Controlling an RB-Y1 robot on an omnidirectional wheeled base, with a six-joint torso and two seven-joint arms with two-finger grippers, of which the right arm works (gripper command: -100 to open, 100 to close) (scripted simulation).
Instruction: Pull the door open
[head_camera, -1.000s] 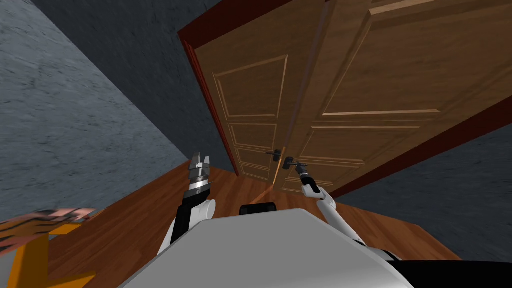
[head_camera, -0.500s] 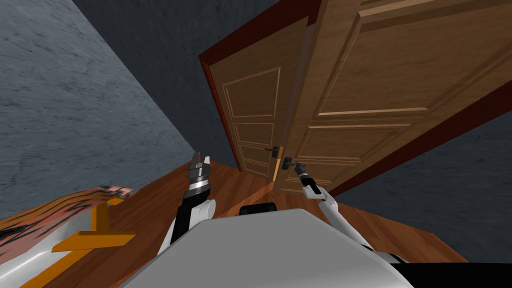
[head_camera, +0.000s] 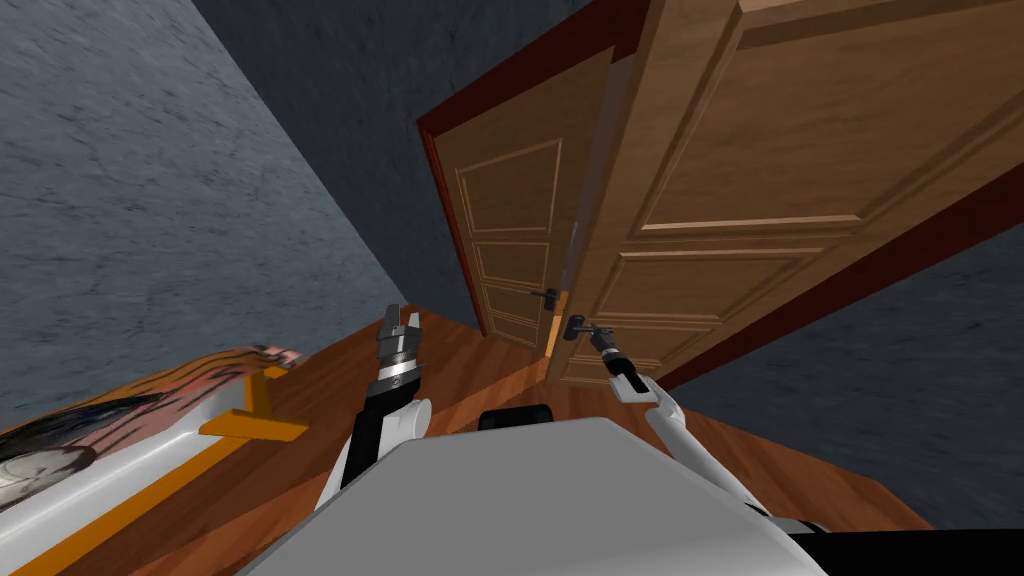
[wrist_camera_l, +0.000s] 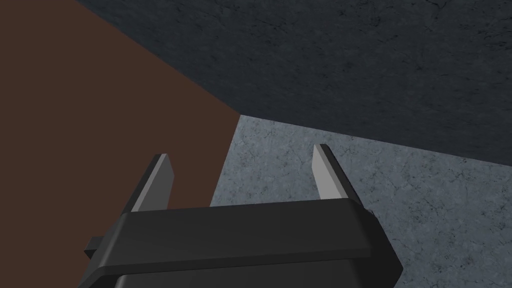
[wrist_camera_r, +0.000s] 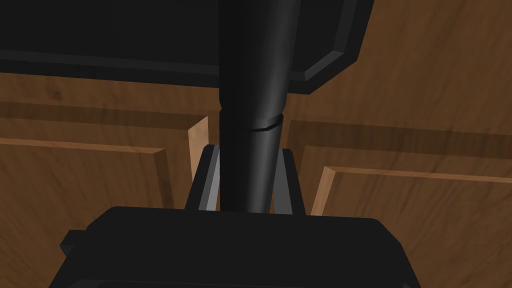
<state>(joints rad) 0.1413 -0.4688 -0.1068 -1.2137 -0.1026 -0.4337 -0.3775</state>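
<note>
A brown panelled double door stands ahead. Its right leaf (head_camera: 760, 180) is swung out toward me, ahead of the left leaf (head_camera: 510, 230). A black lever handle (head_camera: 580, 327) sits at the right leaf's free edge, and my right gripper (head_camera: 598, 337) is shut on it. In the right wrist view the two fingers (wrist_camera_r: 212, 175) press the sides of the black handle (wrist_camera_r: 252, 125), with the door panel (wrist_camera_r: 425, 210) right behind. My left gripper (head_camera: 399, 322) is held up over the floor, left of the doors, open (wrist_camera_l: 241, 152) and holding nothing.
A dark red door frame (head_camera: 850, 290) borders the doors. Grey walls (head_camera: 150, 200) close in on the left and right. A low piece with an orange frame and a striped cover (head_camera: 130, 430) lies on the wooden floor (head_camera: 300, 400) at my left.
The right leaf has swung further out from the left leaf with my right gripper on its handle. My view has shifted, bringing the orange-framed piece further in at the left.
</note>
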